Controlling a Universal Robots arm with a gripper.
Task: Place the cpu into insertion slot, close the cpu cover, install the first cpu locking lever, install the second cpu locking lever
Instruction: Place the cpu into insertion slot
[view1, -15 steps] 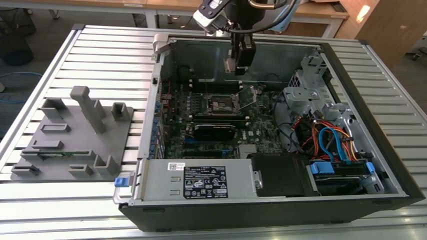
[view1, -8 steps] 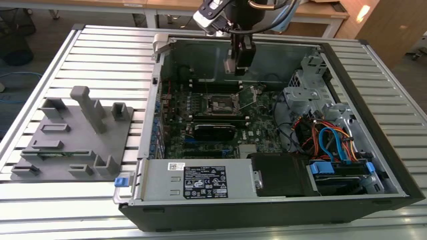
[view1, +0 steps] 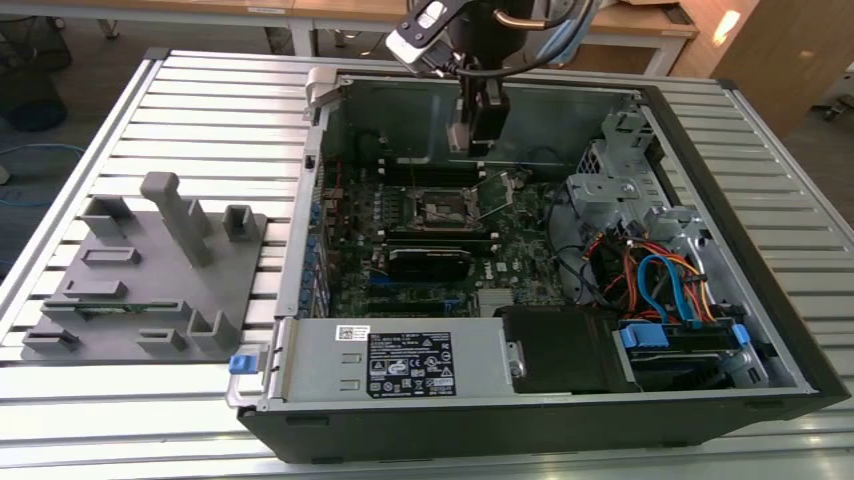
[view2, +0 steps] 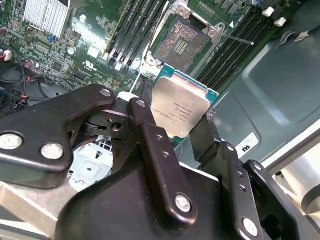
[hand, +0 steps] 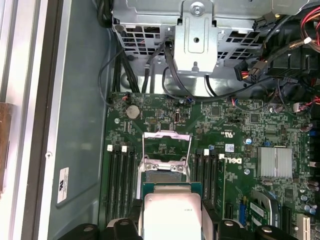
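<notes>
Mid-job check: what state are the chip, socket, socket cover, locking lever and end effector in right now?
chip: held in the air, not yet in the socket
end effector: shut on the chip, above the board
socket: empty, contacts exposed
socket cover: swung open
locking lever: released, lying out to the side

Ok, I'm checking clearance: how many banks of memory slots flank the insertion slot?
2: one bank on one side of the insertion slot, another bank opposite; the gripper holding the cpu hides their ends.
</notes>
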